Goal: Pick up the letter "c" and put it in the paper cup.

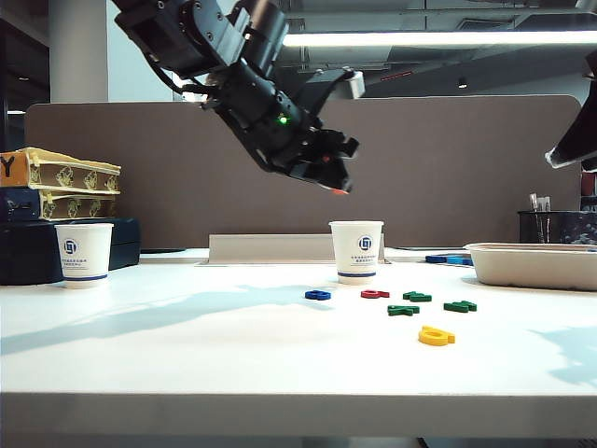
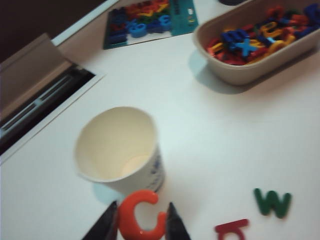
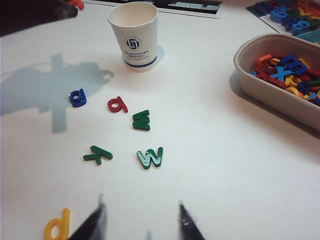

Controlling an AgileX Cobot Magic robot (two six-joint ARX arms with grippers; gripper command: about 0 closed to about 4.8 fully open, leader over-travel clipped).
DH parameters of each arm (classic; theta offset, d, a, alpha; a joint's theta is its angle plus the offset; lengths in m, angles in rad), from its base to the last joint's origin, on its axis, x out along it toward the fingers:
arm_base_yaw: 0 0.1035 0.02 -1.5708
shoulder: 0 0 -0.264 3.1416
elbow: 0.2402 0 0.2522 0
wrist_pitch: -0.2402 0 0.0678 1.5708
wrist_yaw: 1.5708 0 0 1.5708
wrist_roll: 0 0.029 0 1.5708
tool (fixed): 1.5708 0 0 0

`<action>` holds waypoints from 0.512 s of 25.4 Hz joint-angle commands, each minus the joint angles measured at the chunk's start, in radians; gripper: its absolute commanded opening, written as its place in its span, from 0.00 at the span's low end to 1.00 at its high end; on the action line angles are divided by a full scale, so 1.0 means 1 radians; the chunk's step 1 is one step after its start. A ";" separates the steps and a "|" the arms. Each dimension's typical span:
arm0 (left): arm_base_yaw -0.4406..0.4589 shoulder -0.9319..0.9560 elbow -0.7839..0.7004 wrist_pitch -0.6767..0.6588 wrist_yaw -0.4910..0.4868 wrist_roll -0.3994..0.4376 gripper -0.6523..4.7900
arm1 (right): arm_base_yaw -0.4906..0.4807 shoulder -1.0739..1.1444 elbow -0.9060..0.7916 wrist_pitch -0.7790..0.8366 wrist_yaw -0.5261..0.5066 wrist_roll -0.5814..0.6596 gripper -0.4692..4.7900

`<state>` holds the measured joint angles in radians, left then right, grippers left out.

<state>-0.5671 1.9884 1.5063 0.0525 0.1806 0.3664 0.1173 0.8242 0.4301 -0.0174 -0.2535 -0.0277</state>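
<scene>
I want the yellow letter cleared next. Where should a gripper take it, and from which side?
Across its straight stem, from above: the yellow letter lies flat on the table, clear of neighbours, near the open right gripper. Probably easiest.

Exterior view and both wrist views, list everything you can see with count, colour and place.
letter c: one, orange-red, held in the air just short of the middle cup's rim
cup: one, white with blue logo, mid-table, empty
twin cup: one, same print, far left
loose letters: six on the table; blue, dark red, three green, yellow
tray: one, beige, right side, full of mixed letters
letter board: one, teal, behind the tray
left end effector: shut on the c
right end effector: open, off to the right of the loose letters
</scene>
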 commanded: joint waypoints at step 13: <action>0.017 0.069 0.102 0.039 0.000 0.000 0.27 | 0.004 -0.001 0.004 -0.009 0.010 -0.006 0.43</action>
<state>-0.5507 2.0556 1.5948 0.0860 0.1780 0.3664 0.1184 0.8242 0.4301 -0.0357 -0.2462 -0.0280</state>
